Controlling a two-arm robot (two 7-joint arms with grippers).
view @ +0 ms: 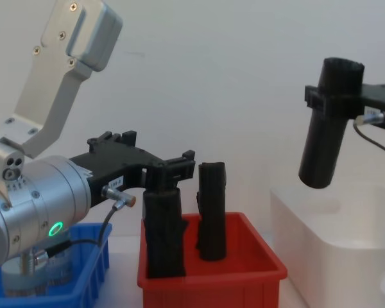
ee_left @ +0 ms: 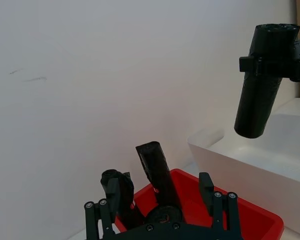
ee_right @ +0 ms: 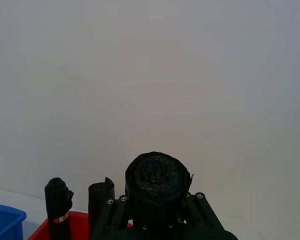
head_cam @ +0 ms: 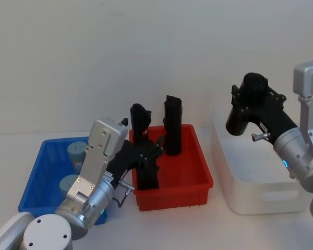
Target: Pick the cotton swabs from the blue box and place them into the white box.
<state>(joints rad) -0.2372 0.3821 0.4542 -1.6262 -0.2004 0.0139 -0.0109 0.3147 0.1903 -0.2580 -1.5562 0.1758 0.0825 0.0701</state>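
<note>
Clenching a tilted black roll [head_cam: 236,122] in the right gripper [head_cam: 246,100], up over the left end of the white box [head_cam: 261,200], clear of its rim. Straddling the top of a near roll [head_cam: 146,177] in the red bin [head_cam: 172,194] with the left gripper [head_cam: 148,153], fingers [ee_left: 209,187] spread to either side, released. Farther back in that bin, two more upright black rolls [head_cam: 173,125]. At the left, in the blue box [head_cam: 39,177], two tubs of cotton swabs [head_cam: 76,151], one near, one far, partly behind the left arm. Red bin between blue box and white box.
</note>
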